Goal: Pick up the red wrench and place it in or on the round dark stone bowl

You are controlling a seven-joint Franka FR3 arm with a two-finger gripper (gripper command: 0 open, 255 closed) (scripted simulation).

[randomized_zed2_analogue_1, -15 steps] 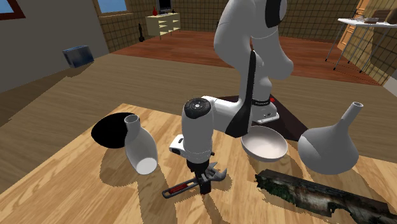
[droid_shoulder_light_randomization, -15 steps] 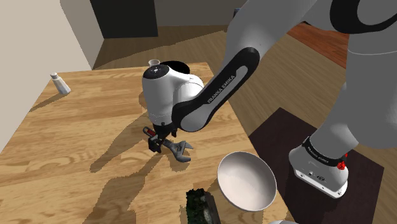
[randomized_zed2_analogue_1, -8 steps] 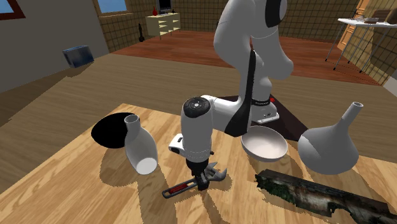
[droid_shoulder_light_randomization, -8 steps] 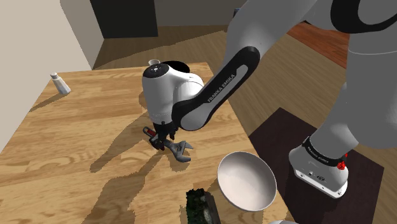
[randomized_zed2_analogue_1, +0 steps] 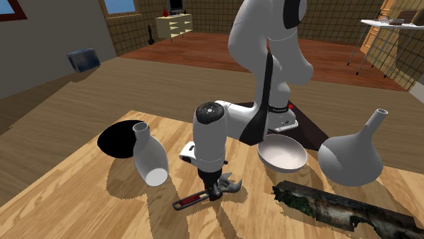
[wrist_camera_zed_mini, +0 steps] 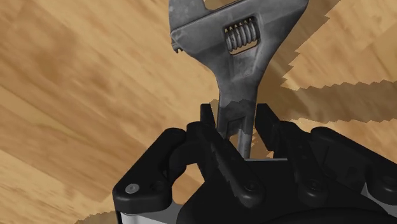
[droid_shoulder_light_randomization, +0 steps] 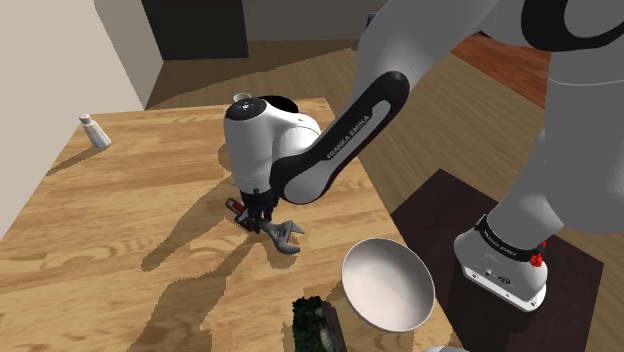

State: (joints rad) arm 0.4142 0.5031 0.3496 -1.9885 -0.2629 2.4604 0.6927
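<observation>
The wrench point(droid_shoulder_light_randomization: 283, 234) lies on the wooden table point(droid_shoulder_light_randomization: 120, 230), with a red handle point(randomized_zed2_analogue_1: 191, 199) and a grey metal adjustable head point(randomized_zed2_analogue_1: 231, 183). My gripper point(droid_shoulder_light_randomization: 258, 214) points straight down over its middle and is shut on it. In the wrist view both black fingers point(wrist_camera_zed_mini: 207, 127) clasp the grey shank just below the head point(wrist_camera_zed_mini: 235, 44). A round pale bowl point(droid_shoulder_light_randomization: 388, 283) stands at the table's near corner, toward the shoulder view's lower right of the wrench; it is also near the arm's stand as a pale bowl point(randomized_zed2_analogue_1: 282, 153).
A white vase point(randomized_zed2_analogue_1: 151, 159) stands upright close to the hand. A flat black round shape point(randomized_zed2_analogue_1: 117, 140) is behind it. A big white flask point(randomized_zed2_analogue_1: 353, 156) and a dark bark-like log point(randomized_zed2_analogue_1: 340, 207) stand past the bowl. A small shaker point(droid_shoulder_light_randomization: 93, 131) stands far off.
The fingers have closed from wide apart onto the wrench's shank. The wrench stays on the table and the arm has hardly moved.
</observation>
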